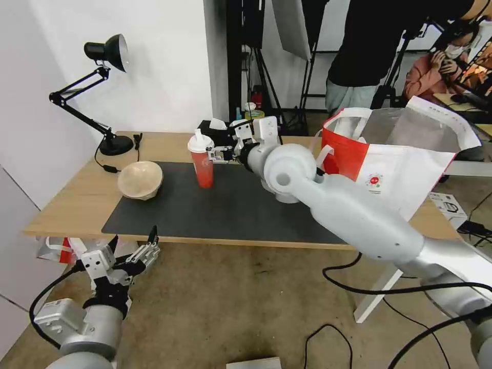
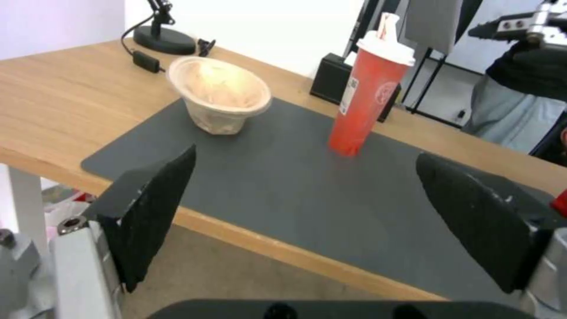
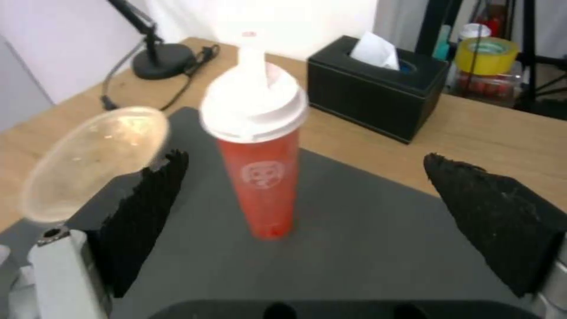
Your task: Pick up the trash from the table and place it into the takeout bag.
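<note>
Looking out from the head camera I have a pale room with white walls and a brownish floor with black cables trailing across it. My long light-wood table (image 1: 77,197) on white legs takes up most of the middle, with a big dark grey mat (image 1: 225,215) covering its centre.

At the right end of the table stands the takeout bag (image 1: 410,174), white and red, mouth gaping so the silver lining shows, a small round logo on its side. My right arm reaches across in front of it, out over the mat.

At the far left corner of the table a black desk lamp (image 1: 105,92) leans on its jointed arm, its cord lying on the wood. Toward the back edge sits a black tissue box (image 3: 378,88) with a white tissue poking up.

On the left part of the mat the beige bowl (image 1: 140,179) sits open side up. Nearer the middle the red cup (image 1: 201,160) with its white lid stands upright.

My right gripper (image 1: 219,154) hovers just beside the cup near lid height, jaws spread wide, the cup between the pads (image 3: 141,212) in the wrist view but not touched.

My left gripper (image 1: 134,251) hangs low off the table's near edge, jaws wide apart and holding nothing
</note>
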